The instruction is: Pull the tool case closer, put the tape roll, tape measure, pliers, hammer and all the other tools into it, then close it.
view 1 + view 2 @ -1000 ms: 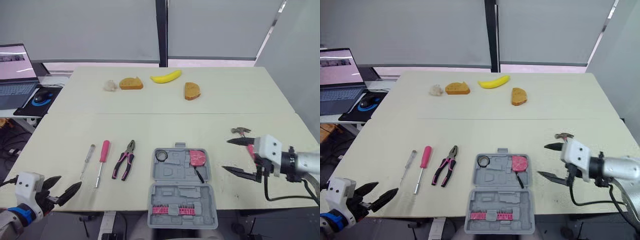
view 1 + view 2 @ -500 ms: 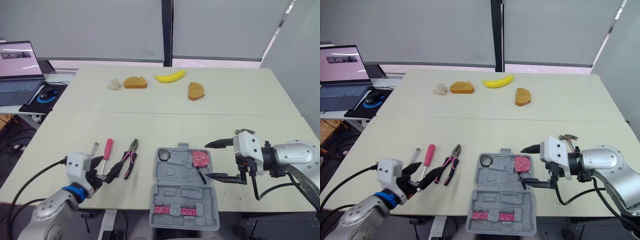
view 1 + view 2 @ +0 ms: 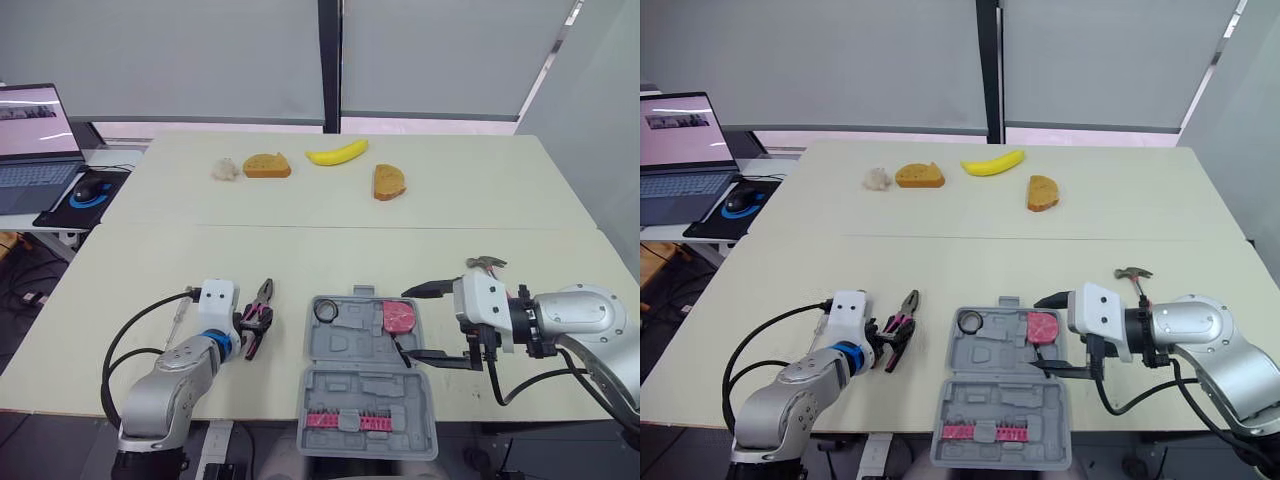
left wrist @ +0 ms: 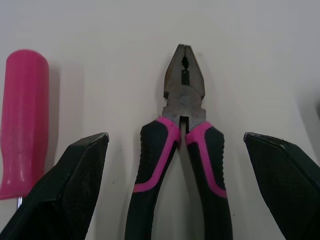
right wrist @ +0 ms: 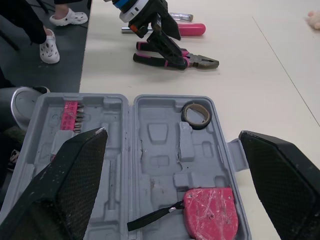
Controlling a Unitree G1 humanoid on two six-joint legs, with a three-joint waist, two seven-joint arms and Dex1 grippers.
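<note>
Two tools already sit in the open tool case [image 3: 352, 385]. The tape roll [image 5: 195, 115] occupies a recess of its far half, and the pink tape measure [image 5: 210, 212] lies in the same half with its black strap trailing across the moulded tray. The near half carries a rack of pink bits [image 3: 340, 420]. We find the pliers [image 4: 184, 95] flat on the table [image 3: 300, 250], just left of the case, nose pointing away from the robot and handles toward it. The left gripper [image 4: 175, 139] is spread wide and straddles those handles, one black finger on each side. In the left wrist view a strip of bare table shows between each finger and the nearer handle, so we record no contact and nothing held. A pink-handled screwdriver [image 4: 22, 120] lies just outside the left finger, parallel to the pliers, with a pale-handled screwdriver [image 5: 179, 16] beyond it. The right gripper [image 3: 408, 326] is likewise opened wide and empty, held at the right side of the case, near the tape measure. Whether its nearer finger touches the case rim we cannot tell. The hammer [image 3: 1133, 275] lies on the table to the right of the case, close behind the right wrist and partly hidden by it.
</note>
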